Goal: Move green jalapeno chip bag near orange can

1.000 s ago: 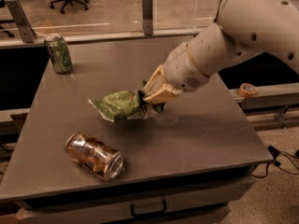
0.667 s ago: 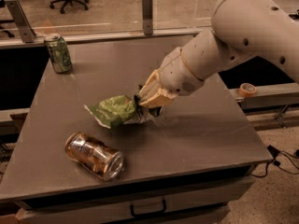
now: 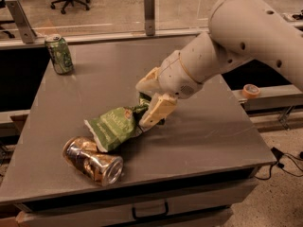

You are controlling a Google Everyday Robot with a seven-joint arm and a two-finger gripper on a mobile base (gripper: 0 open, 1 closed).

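The green jalapeno chip bag (image 3: 115,126) lies tilted on the grey table (image 3: 213,131), its lower left corner touching or just over the orange can (image 3: 93,160). The orange can lies on its side near the table's front left, its silver top facing front right. My gripper (image 3: 147,109) is at the bag's right end, shut on the bag's upper right corner, with one cream finger (image 3: 157,109) lying over the foil. The white arm reaches in from the upper right.
A green can (image 3: 59,54) with pale markings stands upright at the table's back left corner. A glass partition with metal posts (image 3: 149,7) runs behind the table. A roll of tape (image 3: 250,90) sits on a ledge to the right.
My gripper has moved the chip bag down and to the left, from the table's middle to right beside the orange can.
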